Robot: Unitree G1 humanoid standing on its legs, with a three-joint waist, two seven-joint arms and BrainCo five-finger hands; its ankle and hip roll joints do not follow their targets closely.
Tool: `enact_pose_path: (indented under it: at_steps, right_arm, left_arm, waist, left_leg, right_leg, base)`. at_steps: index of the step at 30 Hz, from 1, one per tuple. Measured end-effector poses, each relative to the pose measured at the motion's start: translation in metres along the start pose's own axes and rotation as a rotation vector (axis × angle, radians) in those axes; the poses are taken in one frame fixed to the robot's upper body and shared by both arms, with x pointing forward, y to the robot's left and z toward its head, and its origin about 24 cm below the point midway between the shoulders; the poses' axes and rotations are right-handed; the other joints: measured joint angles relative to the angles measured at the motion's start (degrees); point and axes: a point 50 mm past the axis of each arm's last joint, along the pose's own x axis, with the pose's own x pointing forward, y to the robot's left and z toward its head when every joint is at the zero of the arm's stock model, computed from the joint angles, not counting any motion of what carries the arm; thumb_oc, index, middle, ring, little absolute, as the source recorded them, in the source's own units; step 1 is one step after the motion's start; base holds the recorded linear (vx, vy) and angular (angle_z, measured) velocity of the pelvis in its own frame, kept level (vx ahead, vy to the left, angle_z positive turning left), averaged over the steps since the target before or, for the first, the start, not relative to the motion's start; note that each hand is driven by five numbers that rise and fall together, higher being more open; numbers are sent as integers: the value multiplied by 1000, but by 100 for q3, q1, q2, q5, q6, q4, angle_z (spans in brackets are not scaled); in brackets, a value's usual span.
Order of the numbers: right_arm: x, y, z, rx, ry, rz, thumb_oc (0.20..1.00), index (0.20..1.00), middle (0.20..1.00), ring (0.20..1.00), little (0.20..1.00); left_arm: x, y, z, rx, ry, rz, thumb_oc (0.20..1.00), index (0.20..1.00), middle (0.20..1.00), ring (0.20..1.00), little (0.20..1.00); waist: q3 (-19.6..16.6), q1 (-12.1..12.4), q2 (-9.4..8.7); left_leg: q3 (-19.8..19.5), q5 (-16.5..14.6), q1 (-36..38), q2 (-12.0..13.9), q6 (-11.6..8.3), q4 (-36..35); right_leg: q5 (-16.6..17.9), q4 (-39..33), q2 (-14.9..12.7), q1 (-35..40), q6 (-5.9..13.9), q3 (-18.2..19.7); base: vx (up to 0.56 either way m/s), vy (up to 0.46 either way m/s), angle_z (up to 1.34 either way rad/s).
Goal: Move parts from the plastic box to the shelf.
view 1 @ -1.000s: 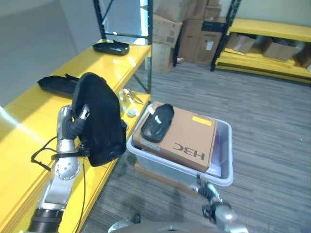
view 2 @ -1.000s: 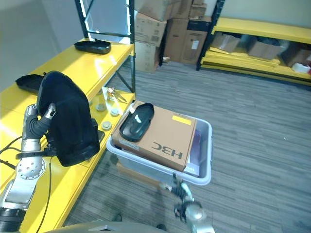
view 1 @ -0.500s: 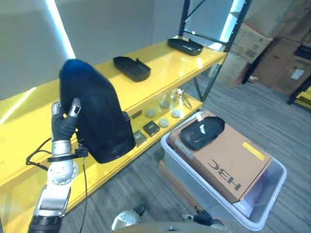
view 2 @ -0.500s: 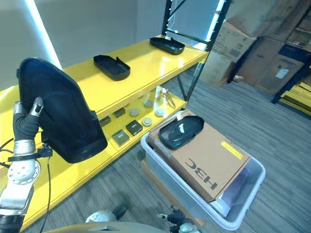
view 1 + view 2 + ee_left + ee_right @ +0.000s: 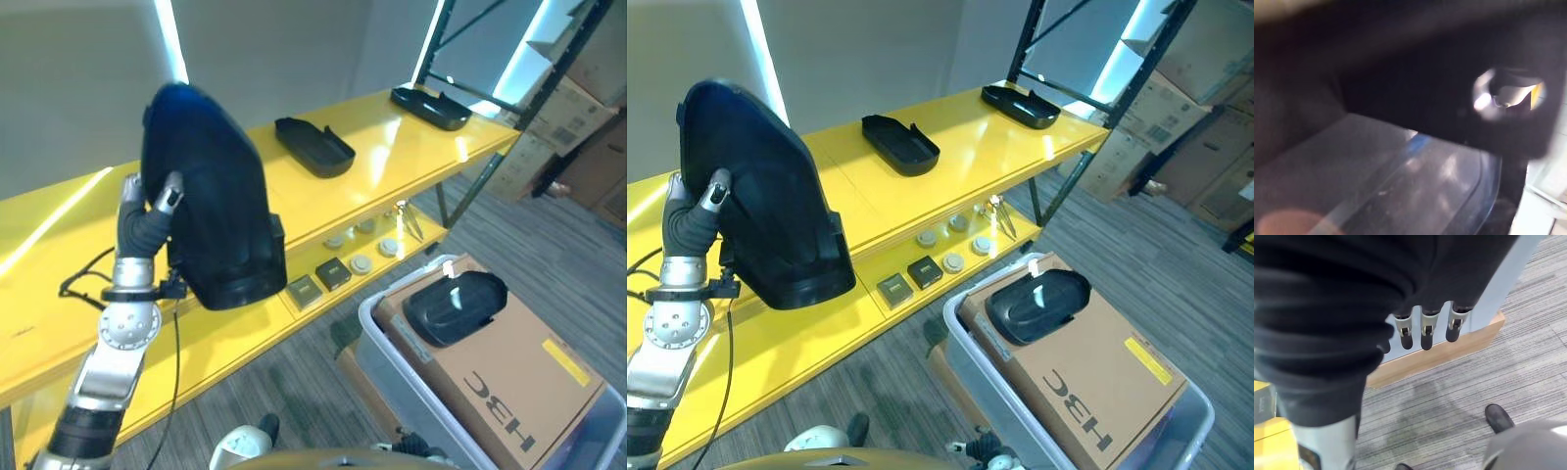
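Now the left robot hand, holding the big black part, has swung over the shelf, ready for placing.

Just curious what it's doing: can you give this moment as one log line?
left hand: holding big black part | over yellow shelf | right hand: idle, open

Hidden and cut off

The left hand is largely covered by the big black part it carries, so its finger curl cannot be read. The left wrist view gives a dark blur. The plastic box and cardboard box run off the frame's lower right corner.
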Motion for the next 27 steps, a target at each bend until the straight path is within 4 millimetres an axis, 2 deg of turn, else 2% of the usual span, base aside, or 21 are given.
enact_pose_path:
  at_steps: [2, 3, 4, 5, 6, 7, 9, 10, 12, 13, 14, 15, 17, 19, 20, 22, 23, 24, 25, 26, 27]
  right_arm:
    - [-1, -1, -6, -5, 23, -7, 1000, 1000, 1000, 1000, 1000]
    - [0, -6, -7, -9, 30, -18, 1000, 1000, 1000, 1000, 1000]
    - [1, -9, 0, -8, 14, -27, 1000, 1000, 1000, 1000, 1000]
    - [3, -10, 8, -3, -5, -34, 1000, 1000, 1000, 1000, 1000]
    - [3, -9, 9, 3, -8, -36, 1000, 1000, 1000, 1000, 1000]
    - [3, -9, 11, 5, -15, -39, 1000, 1000, 1000, 1000, 1000]
    - [2, -9, 5, 25, -1, -42, 1000, 1000, 1000, 1000, 1000]
    - [2, -12, 4, 47, -3, -52, 1000, 1000, 1000, 1000, 1000]
    - [2, -14, 5, 89, -15, -73, 1000, 1000, 1000, 1000, 1000]
    - [2, -11, 5, 98, -9, -72, 1000, 1000, 1000, 1000, 1000]
    - [1, -10, 2, 106, 2, -73, 1000, 1000, 1000, 1000, 1000]
    - [0, -11, -6, 109, 28, -80, 1000, 1000, 1000, 1000, 1000]
    - [0, -17, -6, 114, 27, -93, 1000, 1000, 1000, 1000, 1000]
    - [1, -18, -3, 124, 18, -97, 1000, 1000, 1000, 1000, 1000]
    - [1, -19, -4, 120, 24, -98, 1000, 1000, 1000, 1000, 1000]
    - [0, -22, -9, 108, 39, -101, 1000, 1000, 1000, 1000, 1000]
    - [0, -25, -14, 103, 57, -102, 1000, 1000, 1000, 1000, 1000]
    - [-1, -24, -19, 106, 75, -98, 1000, 1000, 1000, 1000, 1000]
    - [-1, -24, -18, 112, 74, -96, 1000, 1000, 1000, 1000, 1000]
    - [-1, -25, -17, 127, 75, -98, 1000, 1000, 1000, 1000, 1000]
    - [0, -28, -15, 134, 69, -104, 1000, 1000, 1000, 1000, 1000]
  left_arm:
    - [4, -10, 2, -15, -21, -50, 200, 200, 200, 200, 200]
    - [8, -14, 5, -20, -42, -71, 200, 200, 200, 200, 200]
    - [11, -15, 8, -15, -64, -89, 200, 200, 200, 200, 200]
    - [12, -16, 8, -12, -66, -98, 200, 200, 200, 200, 200]
    - [13, -18, 7, -10, -67, -117, 200, 200, 200, 200, 200]
    - [14, -22, 8, -11, -74, -142, 200, 200, 200, 200, 200]
    - [15, -26, 7, -22, -70, -169, 200, 200, 200, 200, 200]
    - [15, -27, 5, -39, -61, -167, 200, 200, 200, 200, 200]
    - [18, -38, 3, -57, -58, -217, 200, 200, 200, 200, 200]
    - [16, -38, 2, -51, -53, -237, 200, 200, 200, 200, 200]
    - [9, -39, 1, -55, -36, -254, 200, 200, 200, 200, 200]
    - [-3, -39, 3, -73, -18, -266, 200, 200, 200, 200, 200]
    - [-11, -40, 4, -91, -5, -277, 200, 200, 200, 200, 200]
    - [-13, -39, 4, -95, 3, -283, 200, 200, 200, 200, 200]
    - [-12, -39, 5, -104, 1, -284, 200, 200, 200, 200, 200]
    - [-8, -42, 8, -127, -20, -278, 200, 200, 200, 200, 200]
    - [-5, -44, 11, -159, -29, -273, 200, 200, 200, 200, 200]
    - [-3, -44, 12, -176, -31, -267, 200, 200, 200, 200, 200]
    - [0, -44, 13, -184, -37, -264, 200, 200, 200, 200, 200]
    - [1, -43, 13, -193, -38, -260, 200, 200, 200, 200, 200]
    - [1, -43, 13, -195, -37, -260, 200, 200, 200, 200, 200]
  waist:
    - [84, -239, 121]
    - [170, -334, 176]
    - [298, -338, 218]
    - [384, -382, 274]
    - [426, -457, 337]
    - [447, -515, 361]
    - [465, -616, 376]
    - [503, -758, 422]
    - [580, -1019, 456]
    - [594, -987, 374]
    - [549, -949, 298]
    - [489, -933, 342]
    - [469, -830, 502]
    - [459, -734, 537]
    - [437, -770, 556]
    - [444, -1035, 573]
    - [452, -1129, 591]
    - [487, -1149, 546]
    - [546, -1163, 442]
    - [582, -1123, 373]
    - [580, -1098, 379]
  left_leg:
    - [-144, 3, 172, -132, 208, 96]
    - [-292, -75, 216, -154, 266, 131]
    - [-438, -118, 216, -182, 287, 143]
    - [-527, -122, 208, -132, 260, 144]
    - [-769, -96, 162, -60, 162, 100]
    - [-1030, -63, 155, -66, 98, 38]
    - [-1446, -58, 194, -174, 66, -143]
    - [-1945, -35, 177, -261, 37, -130]
    - [-2659, 28, 155, -333, -5, -166]
    - [-2601, 38, 200, -361, -16, -276]
    - [-2610, 46, 242, -378, -8, -372]
    - [-2674, 45, 264, -347, -29, -414]
    - [-2677, 1, 181, -117, -144, -431]
    - [-2588, 27, 145, 57, -270, -426]
    - [-2785, 37, 62, 113, -420, -407]
    - [-2957, 22, -43, 115, -594, -368]
    - [-2310, -294, -280, 226, -610, -203]
    - [-1739, -377, -426, 323, -598, -3]
    - [-848, -414, -562, 481, -559, 182]
    - [-611, -373, -513, 613, -574, 155]
    - [-685, -289, -391, 721, -639, 49]
  right_leg:
    - [376, 1565, -470, -516, -81, 356]
    - [498, 2053, -543, -787, 22, 780]
    - [139, 2406, -273, -1228, 149, 1543]
    - [-167, 2326, 127, -1415, 112, 1939]
    - [-523, 1736, 685, -1523, -76, 2353]
    - [-684, 1054, 1060, -1492, -162, 2534]
    - [-529, -309, 1352, -1458, -363, 2676]
    - [-288, -1018, 1736, -1462, -327, 3580]
    - [17, -1362, 2088, -1484, -424, 4381]
    - [110, -1263, 2020, -1517, -430, 4187]
    - [443, -1184, 1904, -1523, -583, 3990]
    - [697, -1258, 1838, -1478, -667, 3598]
    - [645, -1382, 1933, -1369, -756, 3294]
    - [640, -1434, 2059, -1305, -805, 3167]
    - [759, -1678, 2112, -1113, -954, 2816]
    - [844, -1973, 2068, -890, -1045, 2386]
    - [775, -1983, 2049, -844, -1123, 2068]
    - [759, -1977, 1959, -830, -1182, 1881]
    - [751, -1973, 1838, -790, -1191, 1804]
    - [738, -1962, 1726, -769, -1172, 1839]
    - [729, -1965, 1678, -740, -1151, 1860]
  base:
    - [30, 155, 58]
    - [136, -12, 61]
    - [210, -64, 42]
    - [229, -99, 47]
    - [220, -114, 75]
    - [209, -95, 109]
    - [221, -109, 140]
    - [130, -124, 169]
    - [131, -253, 229]
    - [91, -245, 195]
    - [31, -163, 136]
    - [52, -142, 122]
    - [64, -159, 89]
    - [80, -232, 37]
    - [121, -210, 61]
    - [68, -76, 125]
    - [-12, 11, 137]
    - [-2, 0, 120]
    - [35, -13, 69]
    - [123, -33, 38]
    - [173, -32, -5]
